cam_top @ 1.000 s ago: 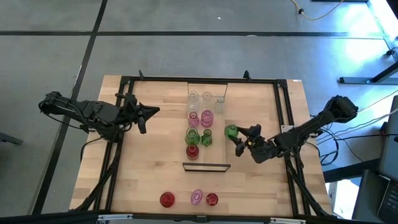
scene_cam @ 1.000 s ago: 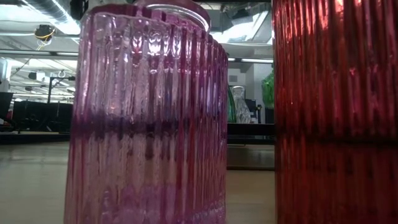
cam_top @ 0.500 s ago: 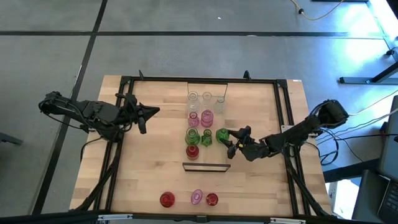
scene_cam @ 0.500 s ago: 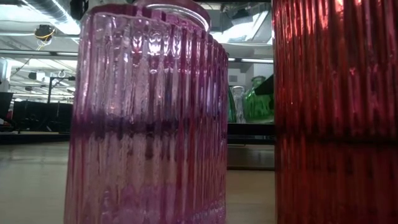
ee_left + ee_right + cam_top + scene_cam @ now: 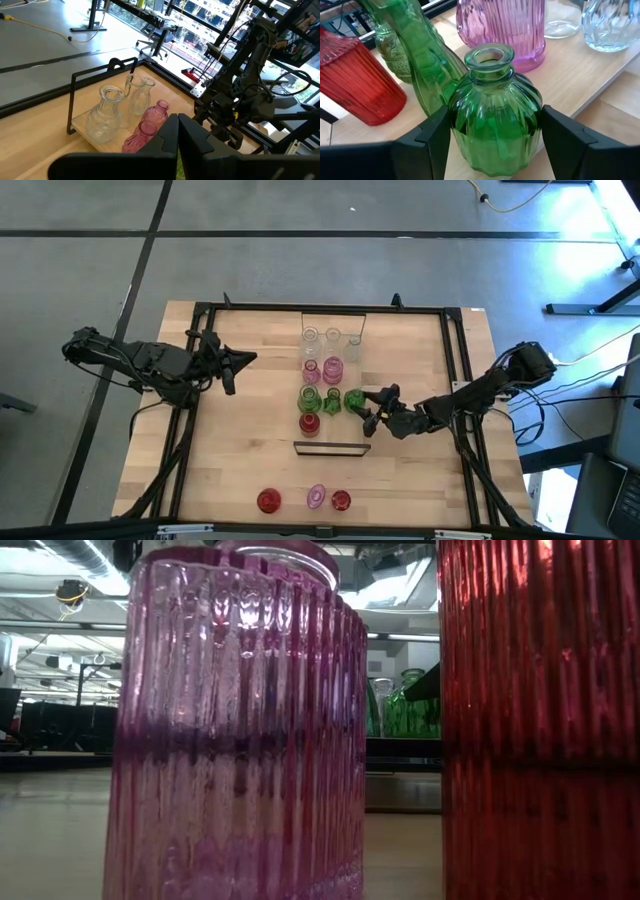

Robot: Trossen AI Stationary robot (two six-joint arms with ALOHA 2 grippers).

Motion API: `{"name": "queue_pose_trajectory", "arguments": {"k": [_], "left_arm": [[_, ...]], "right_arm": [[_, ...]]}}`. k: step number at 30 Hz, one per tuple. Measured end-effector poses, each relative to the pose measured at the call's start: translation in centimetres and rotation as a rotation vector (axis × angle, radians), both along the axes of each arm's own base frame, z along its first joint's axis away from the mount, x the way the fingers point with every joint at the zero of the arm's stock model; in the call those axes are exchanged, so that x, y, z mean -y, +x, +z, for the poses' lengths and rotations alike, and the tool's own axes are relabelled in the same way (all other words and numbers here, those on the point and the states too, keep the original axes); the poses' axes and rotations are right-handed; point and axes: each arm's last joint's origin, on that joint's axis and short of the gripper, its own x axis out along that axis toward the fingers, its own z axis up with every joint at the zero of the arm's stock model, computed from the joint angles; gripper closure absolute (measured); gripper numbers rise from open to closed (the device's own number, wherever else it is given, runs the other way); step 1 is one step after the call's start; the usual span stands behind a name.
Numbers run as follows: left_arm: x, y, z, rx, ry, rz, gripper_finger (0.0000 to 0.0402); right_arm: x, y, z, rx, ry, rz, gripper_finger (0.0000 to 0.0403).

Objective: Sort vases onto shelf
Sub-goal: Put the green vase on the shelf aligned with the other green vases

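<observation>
Slatted bench (image 5: pixel 240 430), shelf (image 5: pixel 345 330) mid-bench | right tool (image 5: pixel 492 145) grasping green vase (image 5: pixel 494 115) at shelf's right edge | left tool (image 5: pixel 240 360) clenched, idle | we fear nudging tall green vase (image 5: pixel 422 65) or tipping on release.

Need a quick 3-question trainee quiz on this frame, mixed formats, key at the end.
1. True or false: the right pincer holds a green vase upright beside the other green vases on the shelf.
2. How many vases stand off the shelf near the table's front edge? A) one B) three C) five
3. Fill in: the left pincer waits at the table's left side with its jaws ____.

Key: 1 true, its fingers sit on either side of the round belly. 2 B, a red vase, a pink vase and a second red vase. 3 shut.
</observation>
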Motion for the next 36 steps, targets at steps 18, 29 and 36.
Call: {"name": "queue_pose_trajectory", "arguments": {"k": [18, 29, 36], "left_arm": [[-0.02, -0.02, -0.05, -0.006, 0.002, 0.003, 0.0401], [0.00, -0.02, -0.05, -0.006, 0.001, -0.002, 0.0401], [0.00, -0.01, -0.06, -0.006, 0.000, -0.003, 0.0401]], "right_arm": [[0.47, 0.35, 0.03, -0.022, 0.006, 0.055, 0.0139], [0.34, 0.36, 0.02, -0.024, 0.022, 0.080, 0.0122], [0.29, 0.39, 0.04, -0.023, 0.032, 0.094, 0.0121]]}}
